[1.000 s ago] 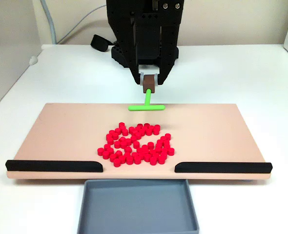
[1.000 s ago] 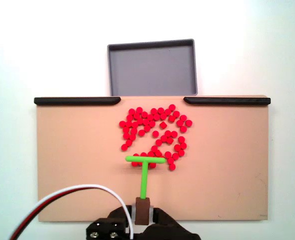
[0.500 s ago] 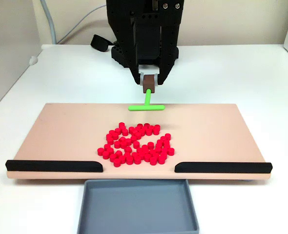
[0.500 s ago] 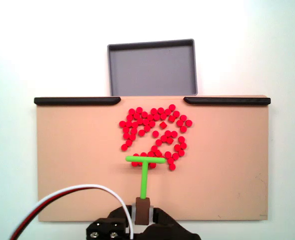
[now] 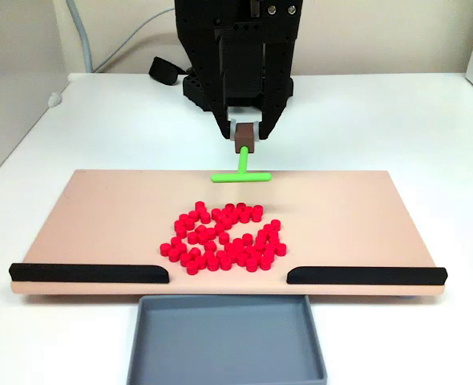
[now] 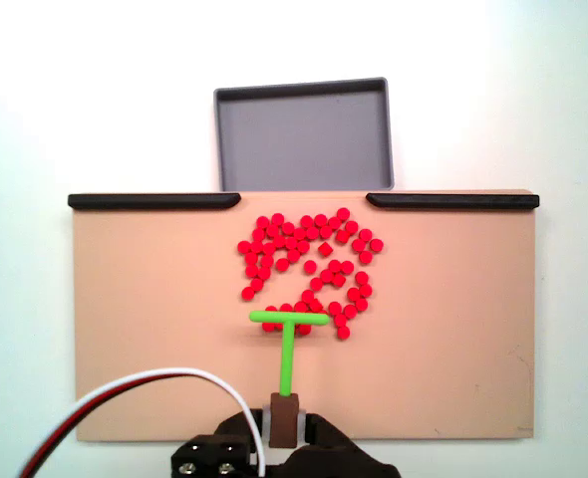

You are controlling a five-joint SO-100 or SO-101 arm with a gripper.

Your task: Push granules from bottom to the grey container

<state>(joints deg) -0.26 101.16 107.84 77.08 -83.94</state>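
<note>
Pincer (image 6: 286, 423) closed tight on a small brown block, with a green T-shaped stick (image 6: 288, 344) poking out of that block. Black arm (image 5: 238, 56) standing tall at the far side of the beige board (image 5: 100, 216) in a fixed view, with the same pincer (image 5: 244, 138) pointing down. Top bar of the green stick lying flat across, right at the near edge of the red pile in the view from above; touching a few pellets there or just beside them, hard to tell which.

Lots of little red granules (image 6: 309, 269), dozens of them. Each one a short round plug, bright red, like a tiny drum. All spread in one loose bunch near the middle of the board, with a small bare gap inside the bunch. Also seen from the front (image 5: 224, 238), some standing up and some bunched close together.

Grey container (image 6: 304, 134) sitting just past the board's edge, on the side away from the arm. Flat, box-shaped, dark grey, with a low rim all around. Nothing red inside.

Two black strips (image 6: 154, 200) (image 6: 453, 200) along that same board edge, one on each side, with an open gap between them lined up with the container. White table (image 5: 381, 112) under everything. White and red cable (image 6: 125, 398) curling near the arm.
</note>
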